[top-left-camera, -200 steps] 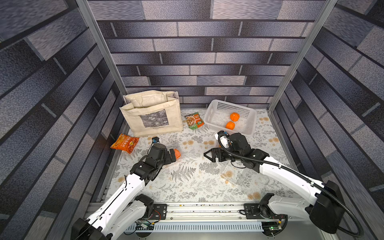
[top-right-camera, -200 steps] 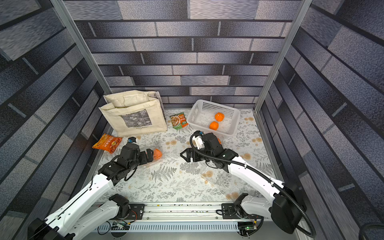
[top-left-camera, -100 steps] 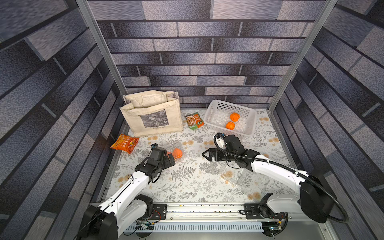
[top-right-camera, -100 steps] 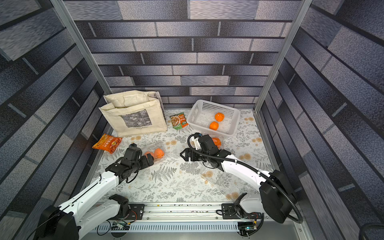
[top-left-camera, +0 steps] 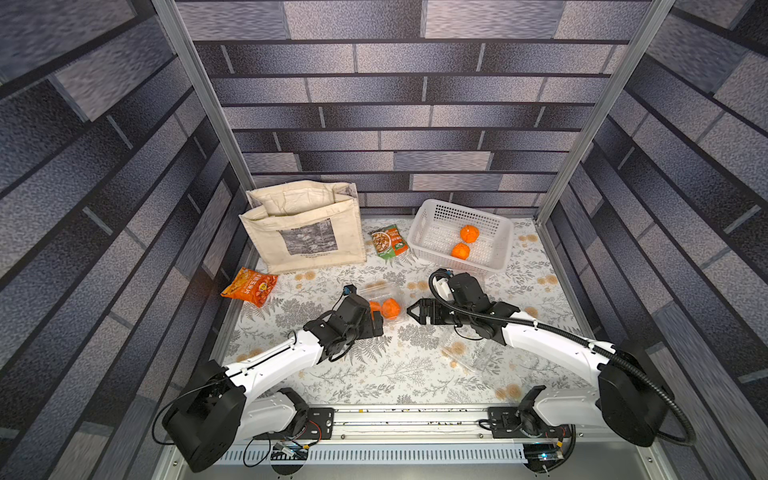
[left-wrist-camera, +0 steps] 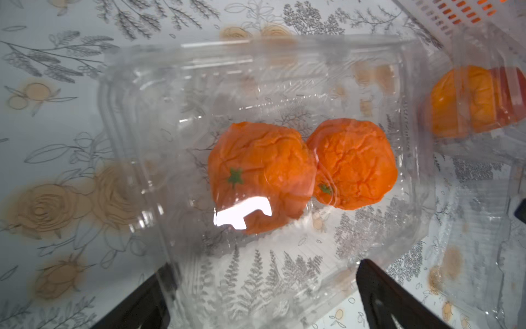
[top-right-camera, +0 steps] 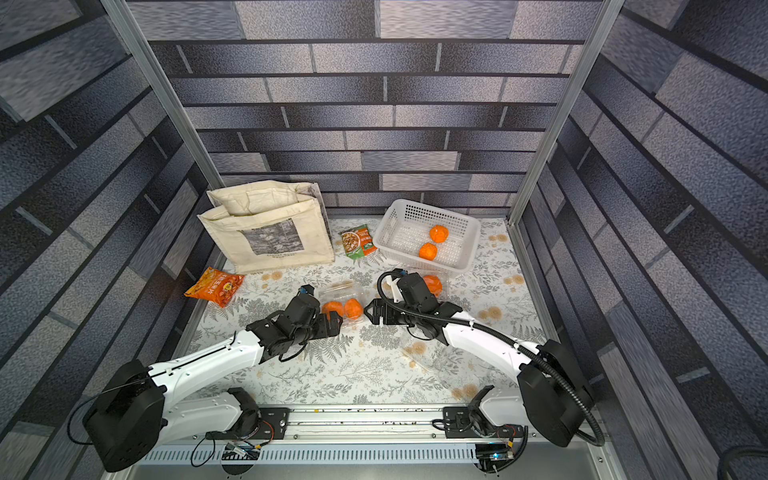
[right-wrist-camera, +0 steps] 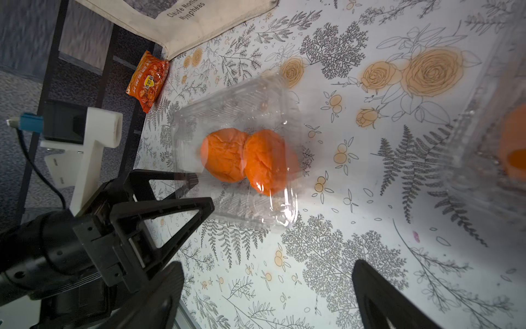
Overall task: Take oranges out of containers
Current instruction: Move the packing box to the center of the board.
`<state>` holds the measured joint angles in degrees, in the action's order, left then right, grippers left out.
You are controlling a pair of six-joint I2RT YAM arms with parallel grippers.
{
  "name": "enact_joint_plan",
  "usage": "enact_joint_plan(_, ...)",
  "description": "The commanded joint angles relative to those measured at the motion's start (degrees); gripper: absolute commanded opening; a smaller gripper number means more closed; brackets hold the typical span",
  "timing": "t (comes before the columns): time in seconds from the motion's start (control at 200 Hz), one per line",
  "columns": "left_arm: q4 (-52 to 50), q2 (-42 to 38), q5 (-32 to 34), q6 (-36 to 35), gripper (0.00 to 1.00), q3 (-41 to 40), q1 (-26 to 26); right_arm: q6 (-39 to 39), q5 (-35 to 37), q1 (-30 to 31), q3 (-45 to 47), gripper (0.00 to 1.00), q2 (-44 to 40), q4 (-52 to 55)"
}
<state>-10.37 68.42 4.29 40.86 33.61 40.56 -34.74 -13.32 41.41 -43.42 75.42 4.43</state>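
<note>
A clear container (top-left-camera: 380,293) with two oranges (top-left-camera: 390,308) inside lies mid-table, lid down. My left gripper (top-left-camera: 374,315) is open; its fingers (left-wrist-camera: 384,296) straddle the container's (left-wrist-camera: 256,142) near end. In the left wrist view the oranges (left-wrist-camera: 262,176) sit side by side behind the plastic. My right gripper (top-left-camera: 412,311) is open and empty, a short gap to the right of that container (right-wrist-camera: 236,159). Another container (top-right-camera: 434,282) holding two oranges stands behind my right wrist. An empty clear container (top-left-camera: 473,355) lies under my right forearm.
A white basket (top-left-camera: 494,249) at the back right holds two oranges (top-left-camera: 469,232). A beige tote bag (top-left-camera: 303,228) stands at the back left, with a green snack packet (top-left-camera: 388,241) beside it. An orange snack packet (top-left-camera: 249,286) lies at the left edge.
My left gripper has moved to the right, and the container with the two oranges moved with it, closer to my right gripper. The right arm shifted only slightly.
</note>
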Motion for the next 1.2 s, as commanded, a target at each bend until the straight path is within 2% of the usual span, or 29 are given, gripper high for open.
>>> enact_joint_plan(0.0, -2.7, -0.9, 2.4, 1.4, 1.0, 3.4, 2.5, -0.5, 1.1, 0.3, 1.0, 0.95, -1.4, 0.2)
enact_joint_plan(0.22, -4.7, -4.6, 1.7, 0.8, 1.0, 6.9, 2.7, -0.8, 1.3, 0.2, 1.5, 0.94, -1.7, 0.4)
enact_joint_plan(0.326, -5.9, -5.1, 2.8, -2.7, 1.0, 9.1, 2.2, -0.8, 1.7, 0.3, 2.3, 0.94, -2.8, 1.1)
enact_joint_plan(0.411, -6.1, -3.9, 2.5, -5.7, 1.0, 10.5, -0.4, -0.8, 2.1, 0.3, 3.4, 0.94, -4.2, 1.7)
enact_joint_plan(0.576, -3.5, 1.3, -2.5, -10.0, 1.0, 12.2, -7.6, -2.1, 2.6, 0.3, 7.5, 0.94, -9.0, 3.0)
enact_joint_plan(0.786, -4.9, 14.1, -4.5, -16.8, 1.0, 21.6, -11.5, -4.8, 1.2, 0.8, 12.9, 0.93, -14.2, 1.7)
enact_joint_plan(1.002, 1.6, 21.2, -5.9, -14.3, 1.0, 22.7, -11.8, -4.3, 1.2, 5.5, 11.4, 0.9, -12.7, 2.2)
enact_joint_plan(1.192, 2.6, 25.9, -8.0, -13.5, 1.0, 24.3, -11.6, -5.1, 0.7, 6.1, 10.0, 0.86, -7.5, 0.3)
